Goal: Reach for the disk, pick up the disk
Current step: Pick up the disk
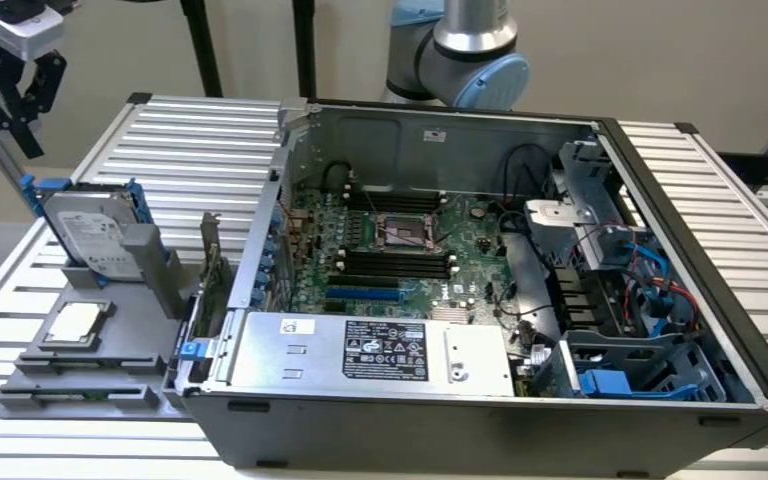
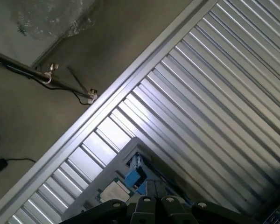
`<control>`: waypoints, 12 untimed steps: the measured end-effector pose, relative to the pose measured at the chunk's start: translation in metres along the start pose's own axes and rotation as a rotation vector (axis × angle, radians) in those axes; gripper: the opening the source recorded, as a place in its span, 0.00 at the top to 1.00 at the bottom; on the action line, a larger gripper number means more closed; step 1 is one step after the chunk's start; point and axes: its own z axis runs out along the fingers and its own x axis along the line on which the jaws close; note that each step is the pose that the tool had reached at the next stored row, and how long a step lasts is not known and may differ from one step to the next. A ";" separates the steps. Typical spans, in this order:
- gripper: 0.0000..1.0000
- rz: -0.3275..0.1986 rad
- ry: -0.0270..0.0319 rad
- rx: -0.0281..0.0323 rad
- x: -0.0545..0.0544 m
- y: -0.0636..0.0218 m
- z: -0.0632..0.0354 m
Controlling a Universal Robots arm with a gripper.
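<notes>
The disk (image 1: 88, 228) is a silver-grey hard drive with a white label in a blue carrier frame. It leans nearly upright in a grey stand on the slatted table, at the exterior view's left, beside the computer case. My gripper (image 1: 4, 125) hangs above and slightly behind it, clear of it, open and holding nothing. In the wrist view the disk (image 2: 114, 190) and its blue clip (image 2: 134, 176) lie below the gripper body (image 2: 154, 210).
An open computer case (image 1: 491, 300) takes up the middle of the table, with a silver power supply (image 1: 371, 350) at its front. A small silver chip (image 1: 75, 325) rests on a grey tray in front of the disk. The slatted table (image 1: 197, 130) ends close by on the exterior view's left.
</notes>
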 end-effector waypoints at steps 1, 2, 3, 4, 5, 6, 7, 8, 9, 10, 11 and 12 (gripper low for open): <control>0.89 -0.018 0.0006 -0.0002 0.000 0.0000 0.0001; 0.89 -0.036 0.0013 -0.0005 0.000 0.0000 0.0001; 0.89 -0.055 0.0020 -0.0007 0.000 0.0000 0.0001; 0.89 -0.073 0.0026 -0.0009 0.000 0.0000 0.0002; 0.89 -0.091 0.0033 -0.0010 0.000 0.0000 0.0002; 0.89 -0.109 0.0041 -0.0012 0.000 0.0000 0.0002; 0.89 -0.127 0.0047 -0.0014 0.000 0.0000 0.0002; 0.89 -0.145 0.0053 -0.0015 0.000 0.0000 0.0003; 0.89 -0.163 0.0059 -0.0018 0.000 0.0000 0.0003; 0.89 -0.182 0.0066 -0.0020 0.000 0.0000 0.0003; 0.89 -0.200 0.0072 -0.0022 0.000 0.0000 0.0003; 0.89 -0.218 0.0079 -0.0025 0.000 0.0000 0.0003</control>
